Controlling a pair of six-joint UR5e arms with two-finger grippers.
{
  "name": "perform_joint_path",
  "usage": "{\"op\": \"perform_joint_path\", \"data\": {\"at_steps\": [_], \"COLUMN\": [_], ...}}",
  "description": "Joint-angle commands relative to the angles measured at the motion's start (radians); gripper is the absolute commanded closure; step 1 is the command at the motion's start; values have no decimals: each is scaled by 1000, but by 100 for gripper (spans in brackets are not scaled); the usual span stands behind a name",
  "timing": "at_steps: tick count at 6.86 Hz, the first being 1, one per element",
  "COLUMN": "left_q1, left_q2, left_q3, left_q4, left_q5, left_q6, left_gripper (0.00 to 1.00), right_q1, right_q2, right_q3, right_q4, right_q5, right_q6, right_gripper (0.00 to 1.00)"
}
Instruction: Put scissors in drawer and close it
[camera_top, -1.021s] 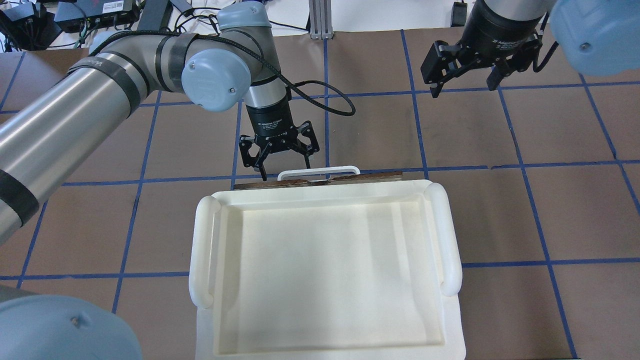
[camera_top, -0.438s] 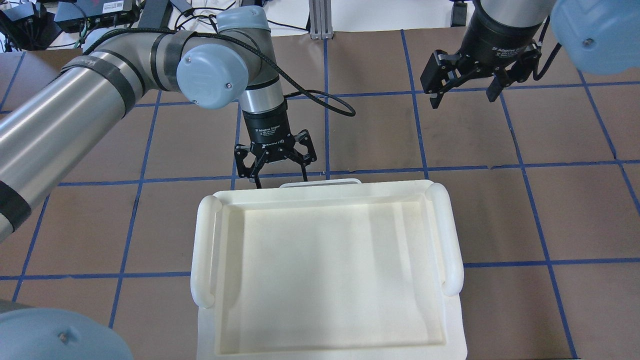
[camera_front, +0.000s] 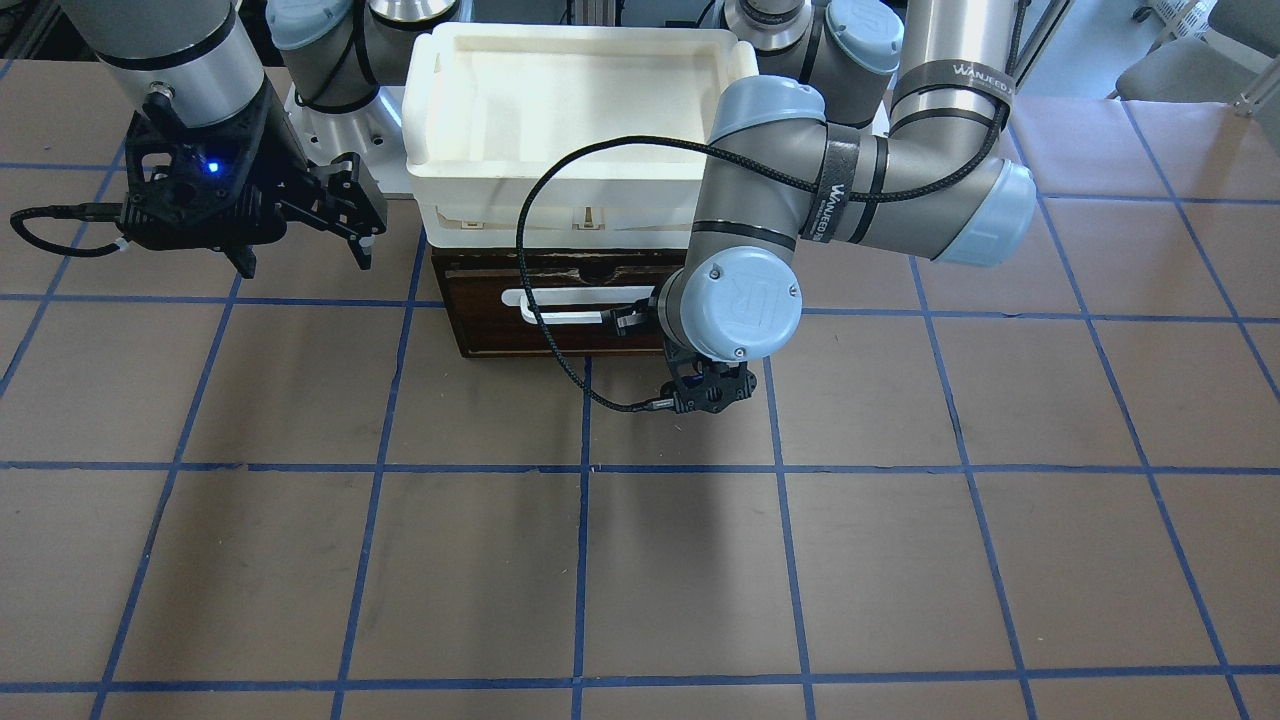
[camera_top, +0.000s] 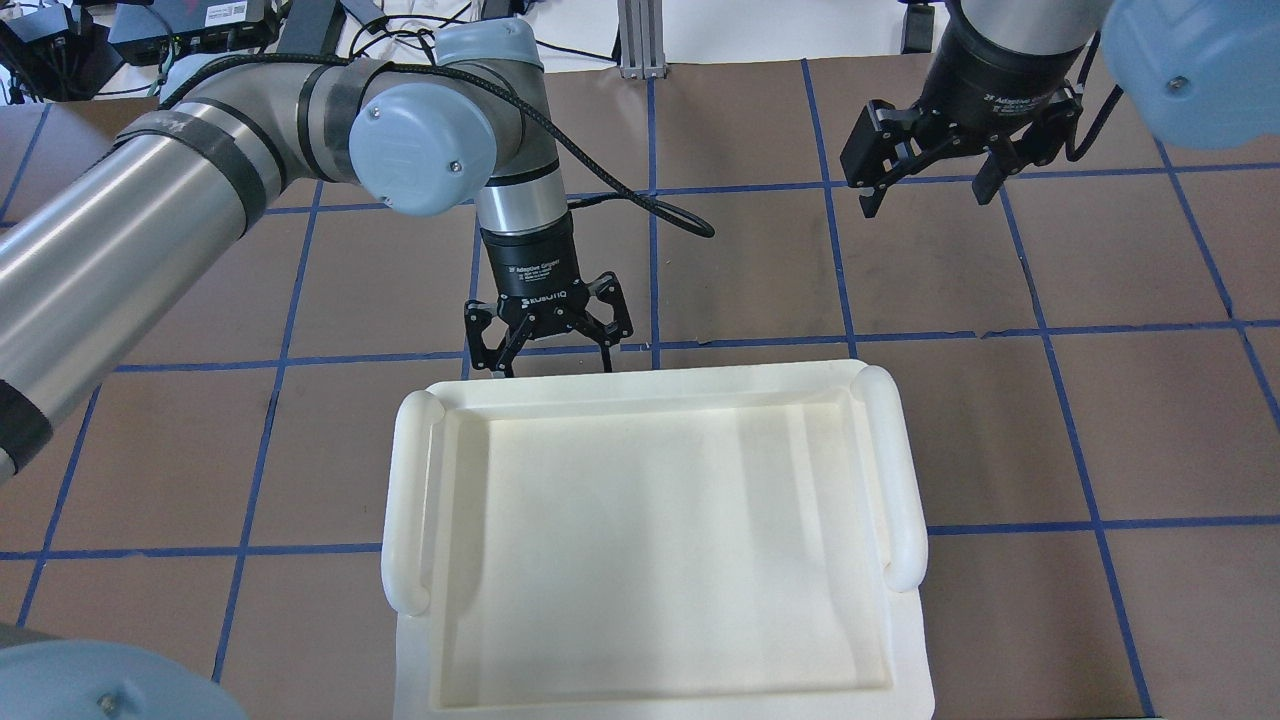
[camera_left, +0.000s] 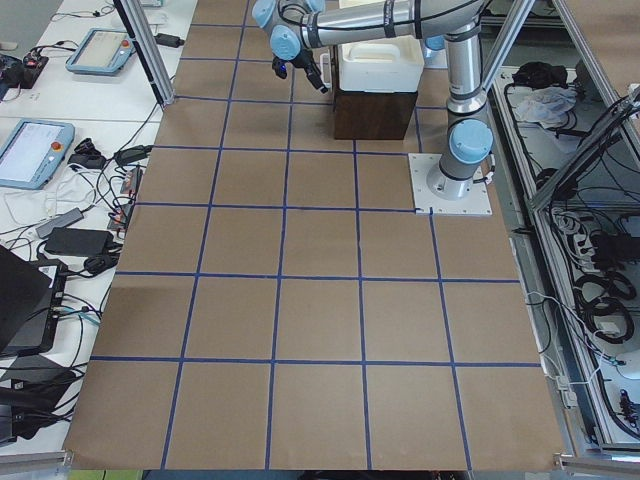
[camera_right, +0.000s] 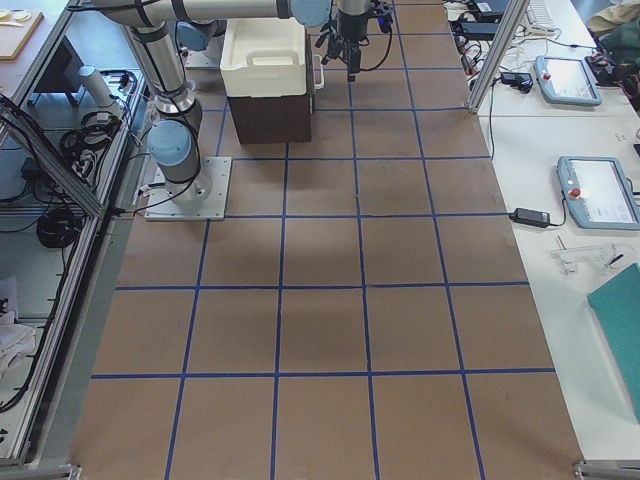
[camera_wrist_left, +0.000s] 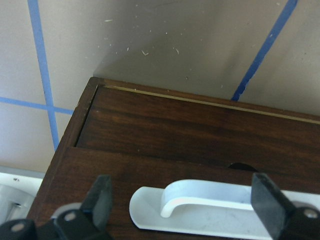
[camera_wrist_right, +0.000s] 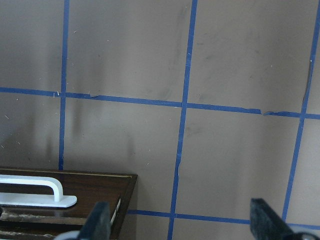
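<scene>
1. Overhead exterior view: the left arm (camera_top: 150, 220) is reaching in from the left edge. It is bending at the elbow, so that its wrist is pointing steeply down at the table (camera_top: 1000, 420).
2. The left gripper (camera_top: 548, 366) is hanging just beyond the far rim of the white tray (camera_top: 405, 480), with its jaws spreading wide and gripping nothing.
3. In the left wrist view the drawer (camera_wrist_left: 175, 130) is lying directly ahead of that gripper. Its white bar handle (camera_wrist_left: 200, 210) is starting just inside one finger (camera_wrist_left: 100, 200) and running past the other. Whether either finger is touching the wood, I cannot tell.
4. In the front-facing view the drawer's dark front is still sticking out slightly from its cabinet (camera_left: 375, 115) beneath the tray, not yet pushed fully in.
5. The right gripper (camera_top: 925, 195) is hovering well apart from the left one, over bare table. It is pointing downward with its jaws gaping wide and empty. The drawer's corner is showing low and off to one side of its fingers in the right wrist view.
</scene>
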Motion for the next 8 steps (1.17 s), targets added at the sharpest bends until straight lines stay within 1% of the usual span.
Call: {"op": "perform_joint_path", "data": {"at_steps": [1,4,5,7,8], "left_q1": [-2,-3,13,24,60], "left_q2": [4,8,13,16,28], "left_q3": [-1,-23,0,109,141], "left_q4": [-38,-33,-25,2,98], "left_q5": [-4,-7,-10,-1,1], "left_q6": [-32,-57,-54,-51,-37], "left_gripper": [0,0,0,0,0], "right_q1": [0,0,0,0,2], "right_q2": [0,0,0,0,0], "right_q3": [0,2,2,2,2], "right_q4": [0,5,3,3,2], "right_q5": [1,1,1,1,1], "right_q6": [0,2,2,2,2], "right_gripper": [0,0,0,0,0]}}
